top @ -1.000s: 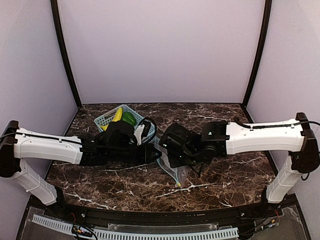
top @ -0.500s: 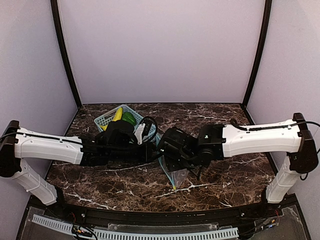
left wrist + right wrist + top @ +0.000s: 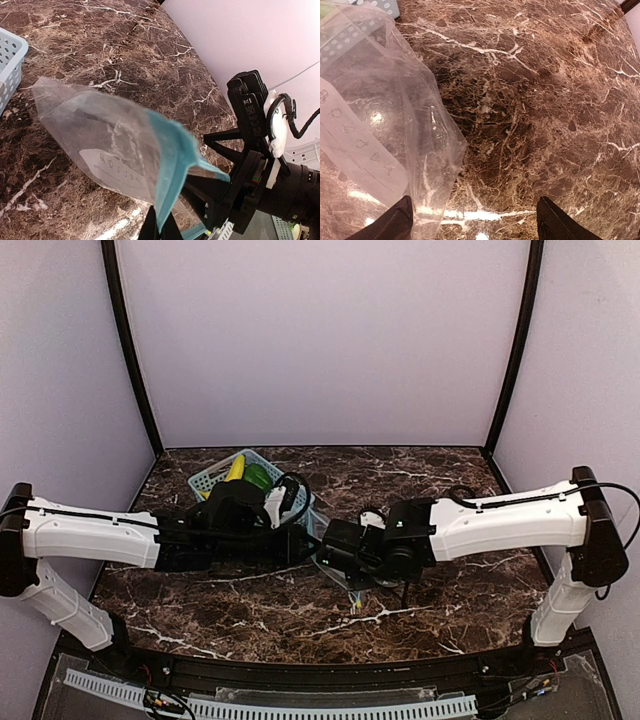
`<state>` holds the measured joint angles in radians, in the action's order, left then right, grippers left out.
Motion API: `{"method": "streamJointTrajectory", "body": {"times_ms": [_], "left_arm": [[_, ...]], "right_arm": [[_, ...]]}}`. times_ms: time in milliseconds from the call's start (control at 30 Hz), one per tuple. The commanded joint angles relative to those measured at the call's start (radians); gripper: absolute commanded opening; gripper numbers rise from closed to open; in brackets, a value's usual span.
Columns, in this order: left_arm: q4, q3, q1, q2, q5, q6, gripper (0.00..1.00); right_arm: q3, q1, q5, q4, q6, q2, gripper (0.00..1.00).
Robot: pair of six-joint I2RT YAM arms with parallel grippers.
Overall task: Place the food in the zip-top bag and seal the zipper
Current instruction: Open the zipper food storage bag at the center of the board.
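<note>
Your left claw [image 3: 159, 226] is pinching the clear crinkly zip-top bag [image 3: 107, 142] by its light-blue zipper strip [image 3: 172, 165] over the marble surface [image 3: 100, 60]. Your right claw [image 3: 477, 226] is standing wide, the bag hanging just to its left.

One clear zip-top bag [image 3: 110, 145], one light-blue basket [image 3: 207, 483], one yellow banana [image 3: 235, 469], one green vegetable [image 3: 258, 476] showing, two white arms [image 3: 95, 533] [image 3: 505, 518]

Zip-top bag [image 3: 110, 145] at table [image 3: 450, 480] centre.
Basket [image 3: 212, 480] lies behind-left of it, banana [image 3: 235, 468] and pepper [image 3: 258, 476] inside.
</note>
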<state>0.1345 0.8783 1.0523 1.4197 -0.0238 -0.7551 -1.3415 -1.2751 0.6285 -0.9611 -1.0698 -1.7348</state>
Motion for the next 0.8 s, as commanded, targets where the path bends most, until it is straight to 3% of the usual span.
{"method": "streamJointTrajectory", "body": {"times_ms": [0,467,767], "left_arm": [[-0.116,-0.026,0.005,-0.061,0.065,0.061,0.01],[-0.233,-0.041,0.006,-0.085,0.091,0.102,0.01],[-0.173,0.009,0.006,-0.03,-0.054,0.082,0.01]], "right_arm": [[0.042,0.015,0.039,-0.059,-0.053,0.059,0.82],[0.069,0.054,0.036,-0.059,-0.055,0.12,0.82],[0.191,0.047,-0.239,0.348,0.286,0.243,0.85]]}}
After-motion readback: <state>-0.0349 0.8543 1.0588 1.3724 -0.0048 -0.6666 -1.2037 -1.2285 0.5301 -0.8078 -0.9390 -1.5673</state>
